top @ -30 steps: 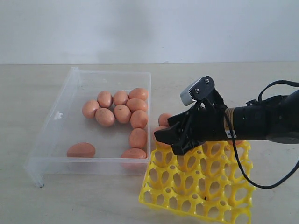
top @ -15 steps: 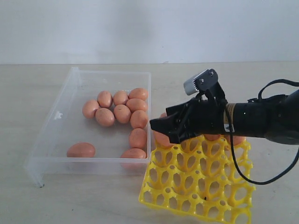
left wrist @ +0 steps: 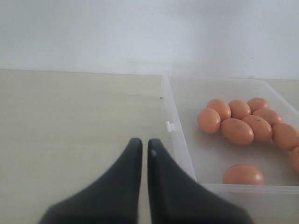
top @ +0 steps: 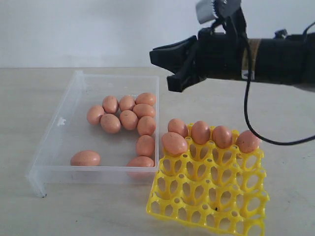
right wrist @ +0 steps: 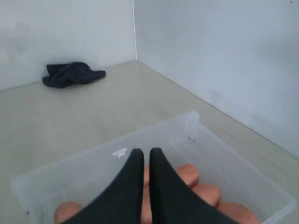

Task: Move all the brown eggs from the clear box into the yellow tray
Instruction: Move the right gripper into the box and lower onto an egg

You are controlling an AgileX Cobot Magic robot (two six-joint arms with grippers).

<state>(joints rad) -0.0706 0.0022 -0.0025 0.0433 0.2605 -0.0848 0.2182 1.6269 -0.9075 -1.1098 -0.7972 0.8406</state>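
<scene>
The clear box on the left holds several brown eggs, and one more egg lies apart near its front wall. Several eggs sit along the back rows of the yellow tray to the right. My right gripper hangs high above the box's right edge, shut and empty. In its wrist view the right gripper is over the box with eggs below. My left gripper is shut and empty, raised beside the outside of the box wall, with eggs inside.
A dark crumpled cloth lies on the table against the wall near a corner. A black cable hangs from the right arm above the tray. Pale walls bound the table at the back and side.
My right gripper has risen from the tray's back left corner to high above the box edge and its jaws have closed empty. An egg now shows in the tray where it was.
</scene>
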